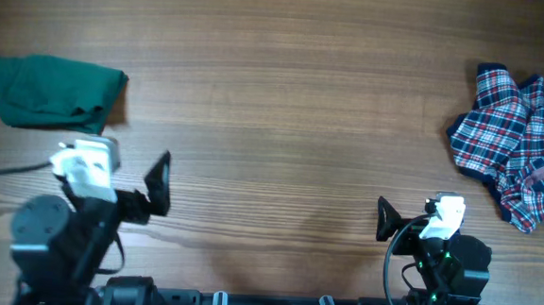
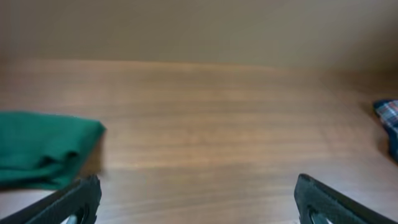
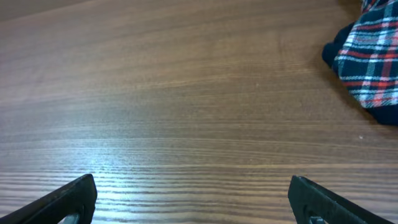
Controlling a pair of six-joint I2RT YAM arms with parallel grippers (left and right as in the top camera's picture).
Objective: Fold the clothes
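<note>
Near edge, left side: left gripper [image 2: 196, 196] high over the wooden surface [image 1: 285, 97], fingers [image 2: 78, 199] spread wide apart, nothing held between them, only bare wood grain in the gap. Pointed toward the far side of the surface.

Near edge, right side: right gripper [image 3: 193, 193] likewise spread wide, nothing in its grasp, fingers [image 3: 71, 199] framing plain wood. Also aimed away from the base.

Farther out, left: dark green garment [image 1: 56, 92] lying in a compact, roughly rectangular bundle near the left edge, ahead of the left gripper and off to its left. Some creases and a soft fold along its near side in the left wrist view [image 2: 43, 146]. Not touched by either gripper.

Farther out, right: plaid garment [image 1: 518, 144] in navy, red and white, crumpled in a loose heap against the right edge. Well apart from the green one, with the full width of the surface between them. One corner visible at upper right of the right wrist view [image 3: 370, 59]. Ahead and right of the right gripper, no contact.
</note>
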